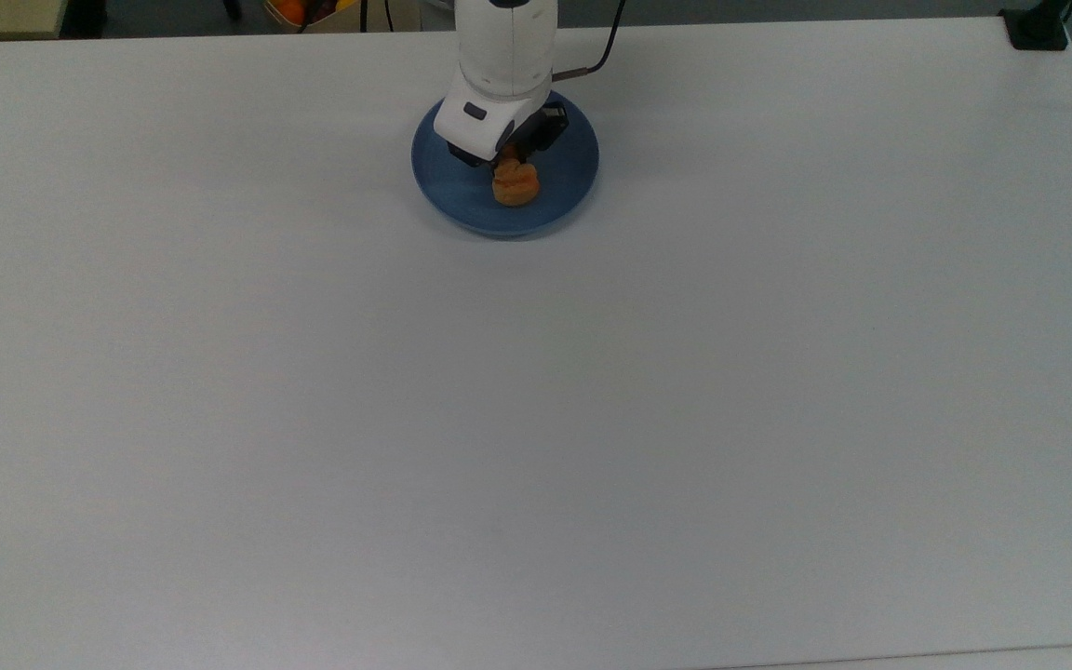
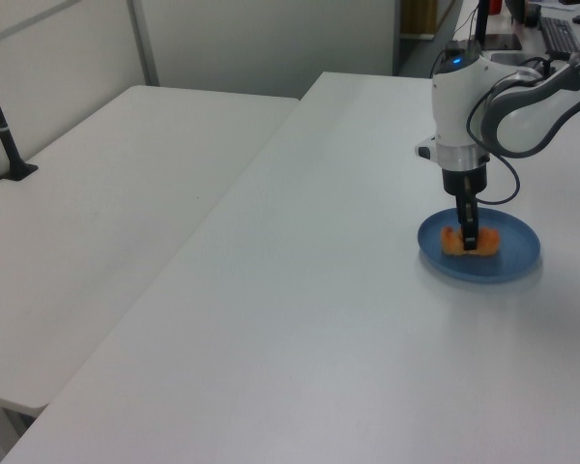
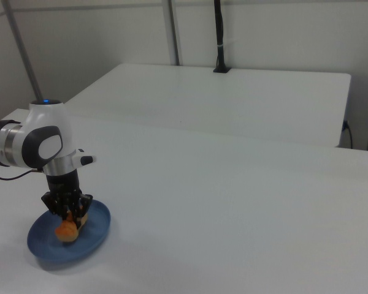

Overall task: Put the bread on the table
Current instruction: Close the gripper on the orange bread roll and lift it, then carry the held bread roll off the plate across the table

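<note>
The bread, a small golden-orange piece, is on the round blue plate at the far middle of the white table. My gripper points straight down over the plate, its fingers shut on the bread's middle. In the left view a dark finger crosses the front of the bread above the plate. In the right view the gripper holds the bread, which is about level, at the plate.
A second white table stands beside this one, with a black post clamped to it. A black clamp sits at the top view's far right corner. A cable trails from the wrist.
</note>
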### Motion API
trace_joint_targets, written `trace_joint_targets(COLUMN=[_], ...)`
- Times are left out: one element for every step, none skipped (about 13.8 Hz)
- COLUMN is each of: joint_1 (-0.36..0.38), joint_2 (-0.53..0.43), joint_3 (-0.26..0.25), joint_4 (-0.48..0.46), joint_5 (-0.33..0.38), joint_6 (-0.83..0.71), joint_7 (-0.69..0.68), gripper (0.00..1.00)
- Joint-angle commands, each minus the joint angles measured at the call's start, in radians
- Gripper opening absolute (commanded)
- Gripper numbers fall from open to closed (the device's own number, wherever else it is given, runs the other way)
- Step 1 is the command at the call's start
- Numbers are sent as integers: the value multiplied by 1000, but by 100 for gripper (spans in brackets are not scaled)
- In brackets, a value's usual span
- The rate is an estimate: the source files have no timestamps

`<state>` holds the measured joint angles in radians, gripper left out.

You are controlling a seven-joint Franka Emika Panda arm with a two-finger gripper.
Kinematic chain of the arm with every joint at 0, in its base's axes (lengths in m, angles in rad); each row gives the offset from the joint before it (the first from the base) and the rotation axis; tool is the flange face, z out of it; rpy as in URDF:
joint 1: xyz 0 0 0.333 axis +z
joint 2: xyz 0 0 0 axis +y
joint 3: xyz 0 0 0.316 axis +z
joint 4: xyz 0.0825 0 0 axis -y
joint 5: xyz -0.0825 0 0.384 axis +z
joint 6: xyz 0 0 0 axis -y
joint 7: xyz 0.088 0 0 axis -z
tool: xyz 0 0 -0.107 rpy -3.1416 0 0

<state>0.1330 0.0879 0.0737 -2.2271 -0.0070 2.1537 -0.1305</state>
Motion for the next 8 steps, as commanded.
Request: trace_joint_targets(joint_1=[-18,-18,-19,-23,-23,-23,-21,-18], joint_2=[-80,-92,-103,-112,-119,-128,-137,-140], joint_3=[0,0,-2,0,0,0,0,0], joint_4=[20,44,66,82,98,118,139,162], joint_5=[-16,-14,-14,-13,-8,-5,-1,1], joint_6=[-109,-151,-187,-211,-236,-262,-288,-320], joint_7=[18,18,17,15,17,15,17,18], gripper=[29,29,29,29,29,29,29,29])
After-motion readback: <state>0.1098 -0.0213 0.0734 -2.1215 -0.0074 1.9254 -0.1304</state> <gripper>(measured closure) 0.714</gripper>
